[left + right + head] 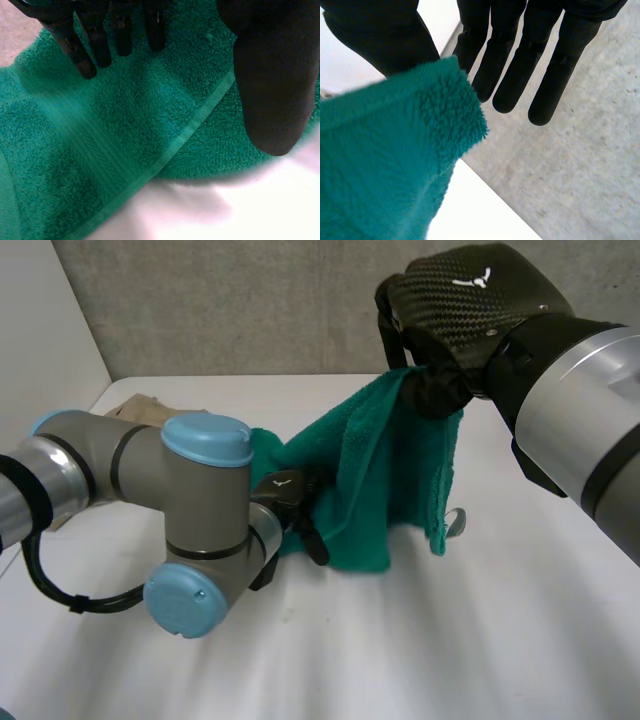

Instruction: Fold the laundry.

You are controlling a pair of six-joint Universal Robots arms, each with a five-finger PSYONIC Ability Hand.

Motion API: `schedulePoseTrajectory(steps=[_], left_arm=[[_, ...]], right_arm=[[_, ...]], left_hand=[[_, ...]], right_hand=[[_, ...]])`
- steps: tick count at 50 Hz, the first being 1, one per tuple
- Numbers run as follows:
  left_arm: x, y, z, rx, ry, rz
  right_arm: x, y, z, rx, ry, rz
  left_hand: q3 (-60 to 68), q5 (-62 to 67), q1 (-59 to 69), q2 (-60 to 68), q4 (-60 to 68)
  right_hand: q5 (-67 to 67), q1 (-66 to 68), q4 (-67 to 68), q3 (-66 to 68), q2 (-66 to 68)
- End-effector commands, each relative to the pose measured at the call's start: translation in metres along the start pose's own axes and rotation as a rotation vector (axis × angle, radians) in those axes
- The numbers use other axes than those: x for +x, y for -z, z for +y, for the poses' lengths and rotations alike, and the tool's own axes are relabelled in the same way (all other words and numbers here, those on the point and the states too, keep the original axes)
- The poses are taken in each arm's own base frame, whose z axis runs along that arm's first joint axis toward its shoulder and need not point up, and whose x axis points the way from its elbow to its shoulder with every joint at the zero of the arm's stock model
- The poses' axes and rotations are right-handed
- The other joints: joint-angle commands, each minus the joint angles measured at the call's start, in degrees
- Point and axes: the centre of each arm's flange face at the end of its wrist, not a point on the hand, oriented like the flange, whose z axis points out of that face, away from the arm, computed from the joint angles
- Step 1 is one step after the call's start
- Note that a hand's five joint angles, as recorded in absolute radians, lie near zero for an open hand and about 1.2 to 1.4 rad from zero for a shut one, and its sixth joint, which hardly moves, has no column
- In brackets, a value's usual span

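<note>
A green towel (pixel 380 470) hangs by one corner from my right hand (pixel 470 310), which is raised above the back of the table; its lower part rests on the table. In the right wrist view the towel corner (pixel 385 165) is pinched between the thumb (pixel 380 35) and the straight fingers (pixel 520 65). My left hand (pixel 290 495) is low at the towel's left side. In the left wrist view its fingers (pixel 100 40) lie straight on the towel (pixel 100 150) near a hemmed edge, and the thumb (pixel 275 90) stands apart.
A tan cloth (pixel 140 408) lies at the back left of the white table (pixel 450 640), behind my left arm. A grey wall stands beyond the table's far edge. A small loop (pixel 455 522) hangs from the towel's right side.
</note>
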Motion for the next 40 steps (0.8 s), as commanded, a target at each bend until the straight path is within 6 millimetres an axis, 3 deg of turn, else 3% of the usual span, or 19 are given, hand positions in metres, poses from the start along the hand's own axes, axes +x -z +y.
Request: schedulePoseTrajectory(steps=[1, 2, 3, 5, 10, 14, 15, 19, 23, 27, 32, 36, 37, 39, 40], left_arm=[[0.024, 0.0, 0.009, 0.012, 0.007, 0.045], [0.024, -0.001, 0.009, 0.016, 0.004, 0.038], [0.022, -0.001, 0.008, 0.029, -0.001, 0.019], [0.019, -0.001, 0.004, 0.051, -0.007, -0.007], [-0.008, 0.007, -0.026, 0.125, -0.045, -0.116], [-0.041, 0.021, -0.056, 0.18, -0.074, -0.195], [-0.055, 0.029, -0.069, 0.205, -0.081, -0.214], [-0.078, 0.055, -0.102, 0.286, -0.118, -0.2], [-0.084, 0.086, -0.129, 0.366, -0.183, -0.162], [-0.08, 0.107, -0.144, 0.428, -0.246, -0.126], [-0.084, 0.087, -0.13, 0.376, -0.281, -0.135], [-0.089, 0.052, -0.102, 0.271, -0.367, -0.159], [-0.092, 0.035, -0.091, 0.233, -0.409, -0.17], [-0.096, 0.02, -0.086, 0.219, -0.445, -0.189], [-0.101, 0.003, -0.088, 0.245, -0.48, -0.21]], right_arm=[[-0.012, 0.018, -0.016, 0.057, -0.028, -0.039], [-0.012, 0.018, -0.016, 0.057, -0.027, -0.039], [-0.01, 0.017, -0.016, 0.059, -0.021, -0.033], [-0.007, 0.014, -0.014, 0.052, -0.008, -0.021], [0.025, -0.007, 0.004, 0.001, 0.052, 0.087], [0.052, -0.019, 0.022, -0.059, 0.081, 0.168], [0.059, -0.021, 0.029, -0.079, 0.08, 0.184], [0.071, -0.026, 0.045, -0.118, 0.079, 0.195], [0.073, -0.028, 0.063, -0.165, 0.086, 0.163], [0.066, -0.031, 0.083, -0.218, 0.114, 0.105], [0.056, -0.04, 0.113, -0.276, 0.148, 0.057], [0.046, -0.054, 0.143, -0.33, 0.194, 0.018], [0.045, -0.06, 0.157, -0.357, 0.217, 0.008], [0.045, -0.068, 0.169, -0.367, 0.237, 0.007], [0.049, -0.082, 0.177, -0.336, 0.26, 0.027]], left_hand=[[24.8, 25.1, 24.7, 25.2, 25.5], [32.7, 33.0, 32.6, 33.1, 33.4], [50.9, 51.3, 50.8, 51.4, 51.7], [66.2, 66.5, 66.0, 66.6, 66.9], [66.2, 66.6, 66.1, 66.7, 67.0], [66.2, 66.6, 66.1, 66.7, 67.0], [66.2, 66.6, 66.1, 66.7, 67.0], [66.2, 66.6, 66.1, 66.7, 67.0], [66.2, 66.6, 66.1, 66.7, 67.0], [66.2, 66.6, 66.1, 66.7, 67.0], [66.2, 66.6, 66.1, 66.7, 67.0], [66.2, 66.6, 66.1, 66.7, 67.0], [66.2, 66.6, 66.1, 66.7, 67.0], [66.2, 66.6, 66.1, 66.7, 67.0], [66.2, 66.6, 66.1, 66.7, 67.0]], right_hand=[[13.4, 15.3, 11.4, 11.8, 12.4], [13.4, 15.3, 11.4, 11.8, 12.4], [13.4, 15.3, 11.4, 11.8, 12.4], [13.4, 15.3, 11.4, 11.8, 12.4], [13.4, 15.3, 11.4, 11.8, 12.4], [13.4, 15.3, 11.4, 11.8, 12.4], [13.4, 15.3, 11.4, 11.8, 12.4], [13.4, 15.3, 11.4, 11.8, 12.4], [13.4, 15.3, 11.4, 11.8, 12.4], [13.4, 15.3, 11.4, 11.8, 12.4], [13.4, 15.3, 11.4, 11.8, 12.4], [13.4, 15.3, 11.4, 11.8, 12.4], [13.4, 15.3, 11.4, 11.8, 12.4], [13.4, 15.3, 11.4, 11.8, 12.4], [13.4, 15.3, 11.4, 11.8, 12.4]])
